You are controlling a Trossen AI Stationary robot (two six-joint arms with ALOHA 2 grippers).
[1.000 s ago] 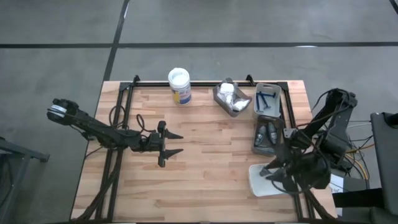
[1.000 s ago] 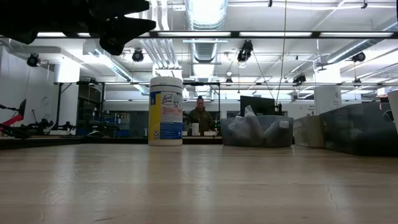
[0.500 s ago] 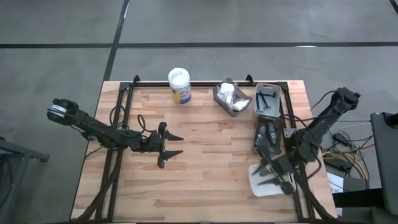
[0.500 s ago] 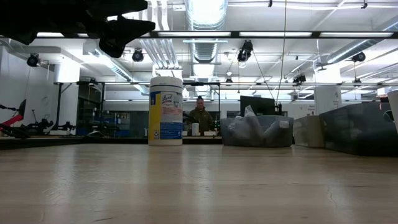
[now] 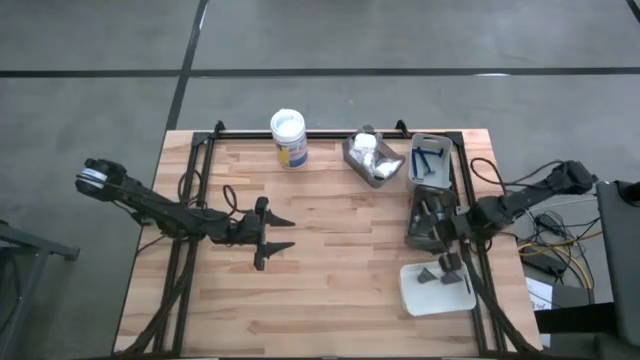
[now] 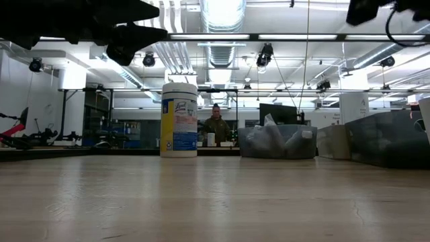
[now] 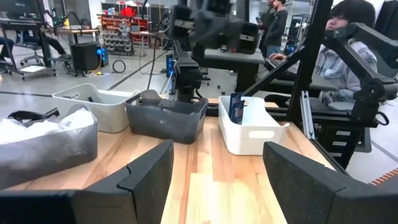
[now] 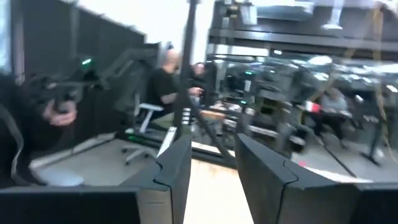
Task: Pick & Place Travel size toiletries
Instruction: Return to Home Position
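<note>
The right gripper [image 8: 211, 152], fingers apart and gripping nothing, is hovering above the dark bin [image 7: 165, 121]. The blue shave cream [image 7: 236, 107] is standing in the white bin [image 7: 239, 142] just beside that gripper. The left gripper [image 5: 283, 232], also spread, is waiting well apart from both bins.

Between the spread fingers [image 7: 146, 180] of the left gripper [image 7: 217, 163], a white bin [image 7: 239, 142] holding a blue item [image 7: 236, 108] is seen beside a dark bin [image 7: 165, 122].
</note>
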